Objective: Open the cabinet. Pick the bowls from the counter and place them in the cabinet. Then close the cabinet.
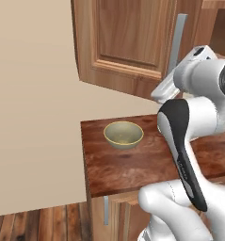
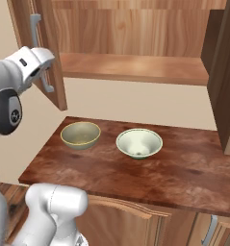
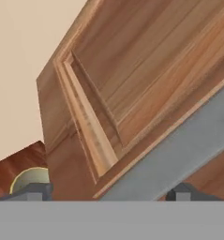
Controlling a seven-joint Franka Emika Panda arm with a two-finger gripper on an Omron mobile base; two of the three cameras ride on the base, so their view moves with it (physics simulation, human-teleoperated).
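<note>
The cabinet stands with both doors swung open. Its left door (image 1: 128, 37) hangs over the counter's left end, and the wooden shelf (image 2: 131, 67) inside is bare. My gripper (image 3: 106, 192) is open at that door's long grey bar handle (image 3: 183, 152), which runs slantwise between the fingertips, nearer the right one. On the dark reddish-brown counter (image 2: 135, 175) the olive-tan bowl (image 2: 81, 135) sits to the left and the pale white-green bowl (image 2: 139, 142) beside it, both upright and apart from the gripper. My arm hides the pale bowl in the left base view.
The right cabinet door (image 2: 224, 72) juts out over the counter's right side. Below the counter is a base cabinet with a short grey handle (image 1: 106, 210). A beige wall (image 1: 34, 94) and wooden floor (image 1: 38, 223) lie to the left.
</note>
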